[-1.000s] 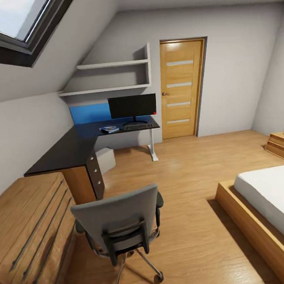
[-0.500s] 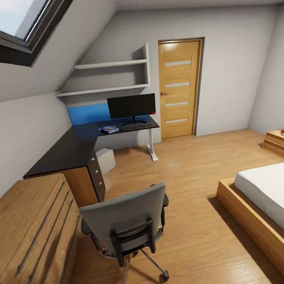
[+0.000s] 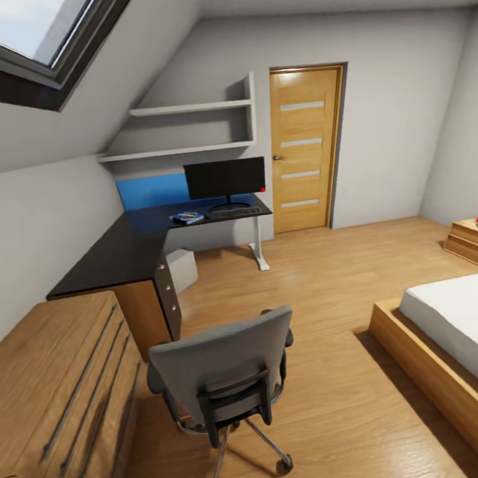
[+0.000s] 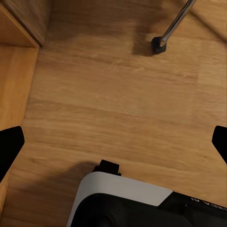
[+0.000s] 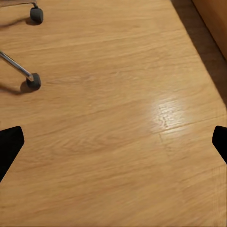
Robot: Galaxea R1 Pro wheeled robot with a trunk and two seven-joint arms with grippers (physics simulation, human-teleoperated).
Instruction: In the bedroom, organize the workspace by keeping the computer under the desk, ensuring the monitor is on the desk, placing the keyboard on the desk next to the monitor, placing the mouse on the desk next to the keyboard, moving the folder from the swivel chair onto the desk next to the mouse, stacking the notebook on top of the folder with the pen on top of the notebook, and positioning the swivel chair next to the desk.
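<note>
An attic bedroom is seen from the robot's head. At far left a low light-wood drawer unit (image 3: 56,391) lines the wall under a skylight (image 3: 33,29). Beside it the glossy black L-shaped desk (image 3: 116,255) runs toward the corner, backed by a blue panel. On its far wing a blue folder (image 3: 187,217) with something dark on top, the keyboard (image 3: 234,212) and the monitor (image 3: 225,179) are set close together, apparently already arranged as the task asks. A pale box, probably the computer (image 3: 183,267), is tucked under the desk, partly hidden by the drawer stack.

In the foreground the swivel chair (image 3: 223,369) is shown from behind, well apart from the desk; bringing it alongside is judged to remain. Its seat is hidden by the backrest. Mouse and pen are too small to make out.

Further right stand a wooden door (image 3: 307,147), then a bed (image 3: 462,333), cut off at the edge.

The left gripper (image 4: 113,142) and right gripper (image 5: 113,142) are pointed at bare floor near the chair's casters, fingertips spread wide, nothing held.
</note>
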